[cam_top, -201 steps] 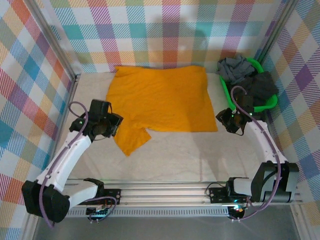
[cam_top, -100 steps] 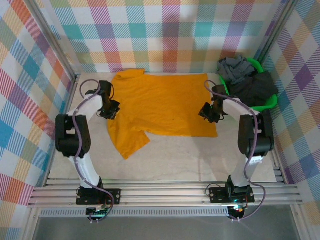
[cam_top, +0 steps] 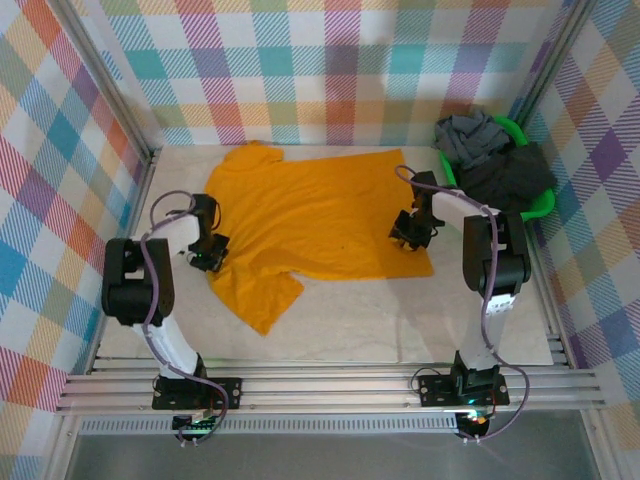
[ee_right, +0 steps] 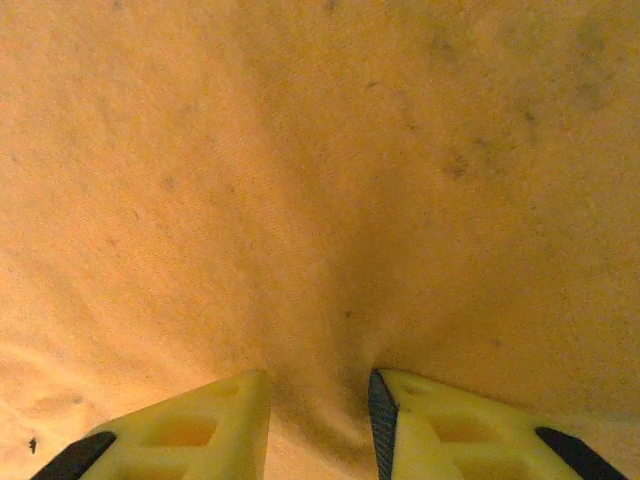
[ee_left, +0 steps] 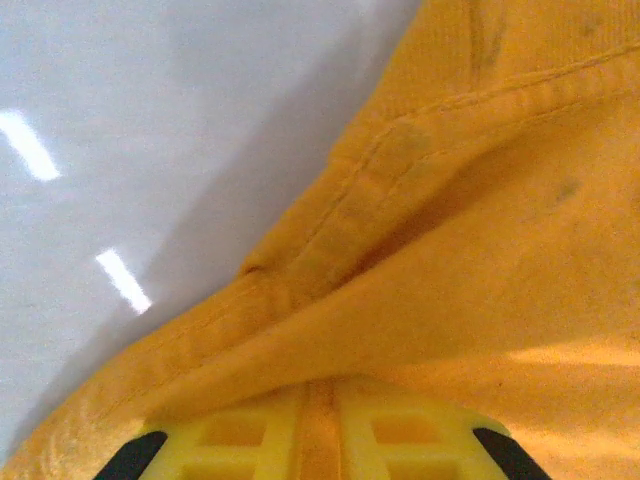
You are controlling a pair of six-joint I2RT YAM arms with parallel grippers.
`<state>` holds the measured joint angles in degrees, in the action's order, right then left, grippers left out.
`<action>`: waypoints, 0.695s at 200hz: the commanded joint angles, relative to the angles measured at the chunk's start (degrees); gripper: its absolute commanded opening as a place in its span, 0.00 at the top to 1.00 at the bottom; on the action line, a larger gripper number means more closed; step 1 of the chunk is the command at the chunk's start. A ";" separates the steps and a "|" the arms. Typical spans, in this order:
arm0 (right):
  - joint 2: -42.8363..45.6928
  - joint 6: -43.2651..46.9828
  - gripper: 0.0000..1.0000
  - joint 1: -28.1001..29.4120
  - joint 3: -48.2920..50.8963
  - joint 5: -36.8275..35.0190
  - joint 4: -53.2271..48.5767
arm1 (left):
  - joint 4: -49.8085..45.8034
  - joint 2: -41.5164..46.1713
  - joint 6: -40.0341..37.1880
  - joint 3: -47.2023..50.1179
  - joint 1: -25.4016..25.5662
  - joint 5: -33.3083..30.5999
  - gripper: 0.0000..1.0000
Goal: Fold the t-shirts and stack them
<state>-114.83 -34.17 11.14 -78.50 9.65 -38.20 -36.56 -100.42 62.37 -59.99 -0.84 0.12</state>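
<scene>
Top external view: we see a bright mustard-orange soft cloth t-shirt lying spread across the far half of the pale worktop, with one sleeve trailing toward the near left.
Left end effector: it sits at the shirt's left edge. In the left wrist view its jaws are almost closed on a thin fold of cloth beside the stitched hem.
Right end effector: it rests on the shirt close to its right edge. In the right wrist view its jaws stand partly closed, with an open gap between them and the cloth loose beneath.
Handling: we judge the shirt light, limp and easy to crease. It will sag between holds, so seams and edges are the best places to grip, two points at once.
Green plastic basket: at the far right, it holds a mid-grey t-shirt and a dark charcoal t-shirt, apart from both end effectors.
</scene>
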 commanded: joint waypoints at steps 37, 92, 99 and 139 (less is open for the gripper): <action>-1.98 1.16 0.66 2.50 0.35 -4.03 -7.27 | -1.89 -0.64 0.68 5.00 -2.95 1.07 0.82; 0.83 1.12 0.65 -1.99 5.24 -6.76 -8.61 | -2.10 -6.52 -2.78 -2.71 0.11 3.63 0.82; 1.21 1.30 0.65 -2.71 5.74 -6.56 -8.35 | -2.25 -6.94 -3.17 -3.62 0.80 3.66 0.81; 3.95 3.63 0.63 -4.02 4.94 -3.72 -7.04 | -7.88 -4.54 -3.69 -5.71 2.16 -0.82 0.74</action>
<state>-111.72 -33.04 7.66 -74.70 7.31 -43.40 -39.07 -105.08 59.61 -66.50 0.47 1.93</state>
